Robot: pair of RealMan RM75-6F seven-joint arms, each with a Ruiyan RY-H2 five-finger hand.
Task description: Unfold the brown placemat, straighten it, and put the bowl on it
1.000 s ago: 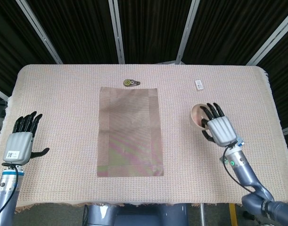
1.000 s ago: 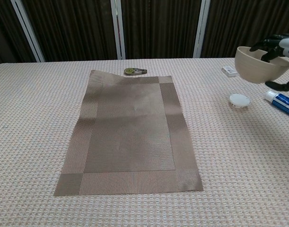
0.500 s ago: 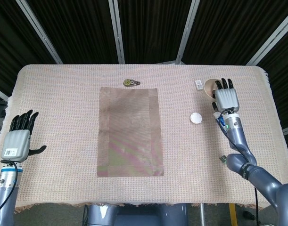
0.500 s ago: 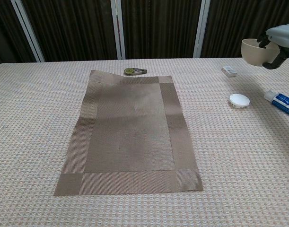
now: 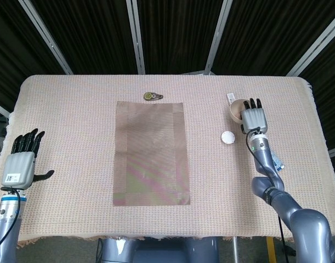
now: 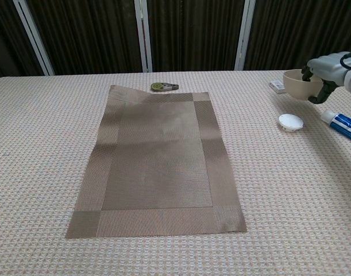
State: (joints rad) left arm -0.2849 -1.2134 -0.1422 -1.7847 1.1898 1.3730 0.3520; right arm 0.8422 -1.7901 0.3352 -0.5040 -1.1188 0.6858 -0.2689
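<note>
- tape measure, far side of desk
- small white box, far right
- round white lid, right
- blue-white tube, right edge

Table covered edge to edge by a beige waffle-weave cloth. 1 brown placemat lies flat and unfolded at centre, well left of the right hand. 1 small tape measure just beyond its far edge. 1 white round lid beside the right hand, lower left. 1 small white box touching distance from the fingertips. 1 blue-and-white tube below the wrist.
</note>
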